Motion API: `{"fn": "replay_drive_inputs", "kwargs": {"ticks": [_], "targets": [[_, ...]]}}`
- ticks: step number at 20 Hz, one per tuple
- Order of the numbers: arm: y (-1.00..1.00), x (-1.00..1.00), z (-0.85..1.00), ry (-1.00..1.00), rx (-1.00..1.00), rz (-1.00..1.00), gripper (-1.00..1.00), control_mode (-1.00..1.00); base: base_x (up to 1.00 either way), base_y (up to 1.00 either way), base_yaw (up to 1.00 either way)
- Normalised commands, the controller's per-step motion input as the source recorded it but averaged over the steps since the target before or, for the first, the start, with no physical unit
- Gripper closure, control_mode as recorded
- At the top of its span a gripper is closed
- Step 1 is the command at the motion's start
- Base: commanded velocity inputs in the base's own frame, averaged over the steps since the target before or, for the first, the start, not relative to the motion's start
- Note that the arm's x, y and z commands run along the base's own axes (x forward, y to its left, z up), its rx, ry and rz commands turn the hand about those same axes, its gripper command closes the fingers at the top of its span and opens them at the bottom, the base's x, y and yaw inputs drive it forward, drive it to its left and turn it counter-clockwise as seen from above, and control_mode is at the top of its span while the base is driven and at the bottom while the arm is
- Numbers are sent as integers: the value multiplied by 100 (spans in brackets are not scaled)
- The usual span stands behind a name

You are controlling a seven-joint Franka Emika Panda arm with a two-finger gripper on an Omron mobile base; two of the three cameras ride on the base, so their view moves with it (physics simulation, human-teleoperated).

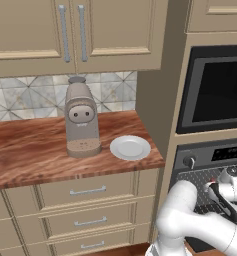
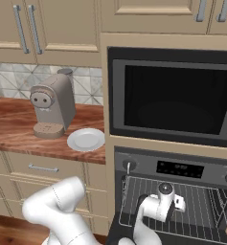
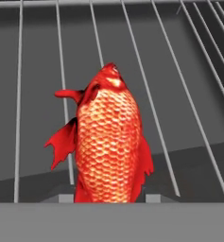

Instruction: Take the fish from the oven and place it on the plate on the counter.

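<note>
The fish (image 3: 108,142) is seen lying on the wire rack (image 3: 189,94) inside the oven (image 2: 175,191), close before the gripper (image 2: 178,203). Whether the fingers are apart or together cannot be told. The plate (image 1: 130,147) is placed on the counter (image 1: 30,150) beside the coffee machine (image 1: 81,117).

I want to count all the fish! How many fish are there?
1. The fish lies on the wire rack inside the oven, right in front of the tool. More could be hidden behind the robot's arm.
</note>
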Motion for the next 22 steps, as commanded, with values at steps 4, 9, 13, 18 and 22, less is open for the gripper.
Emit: {"fn": "replay_drive_inputs", "kwargs": {"ticks": [4,9,13,18,22], "targets": [[-2,-1,-6,3,0,0,100,-100,0,0,0],[-3,-32,3,-1,5,0,100,-100,0,0,0],[0,-38,39,-8,10,0,100,-100,0,0,0],[0,-38,72,-7,8,0,100,-100,0,0,0],[1,-46,87,-6,8,0,100,-100,0,0,0]]}}
